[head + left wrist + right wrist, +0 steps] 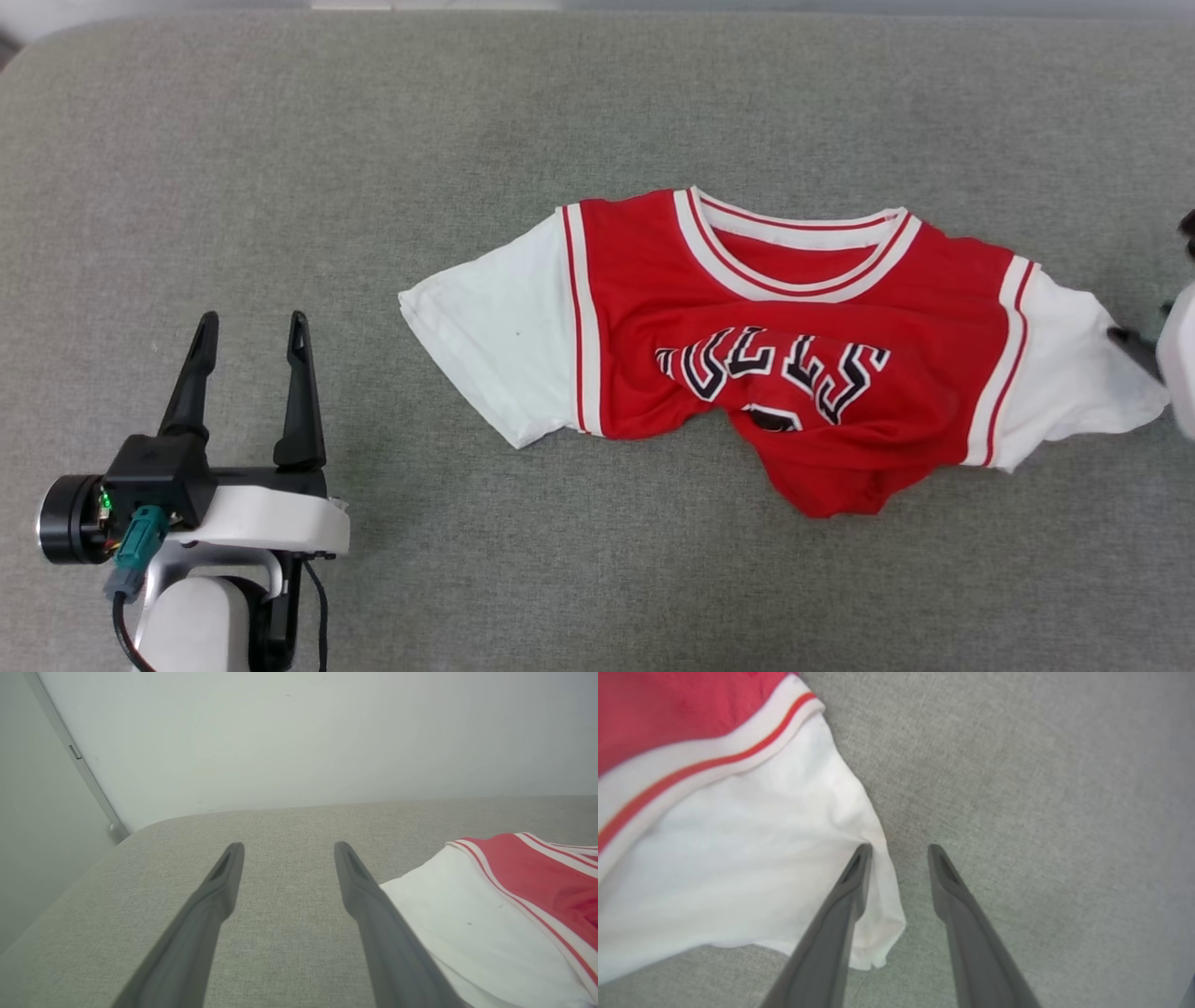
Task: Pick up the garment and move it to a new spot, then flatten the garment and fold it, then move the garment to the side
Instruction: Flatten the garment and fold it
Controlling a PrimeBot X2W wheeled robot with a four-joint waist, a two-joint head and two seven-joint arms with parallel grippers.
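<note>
The garment, a red jersey T-shirt with white sleeves, lies rumpled on the grey cushion, collar toward the far side and its lower part bunched under the lettering. My left gripper hovers open above the bare fabric, well left of the shirt's left sleeve. My right gripper is open at the edge of the other white sleeve; one finger presses into the sleeve's hem, the other rests over bare cushion. In the head view a dark fingertip of the right gripper touches that sleeve at the frame's right edge.
The grey upholstered surface stretches wide around the shirt, with rounded corners at the far left. A pale wall rises behind its far edge, with a thin metal strip at the left.
</note>
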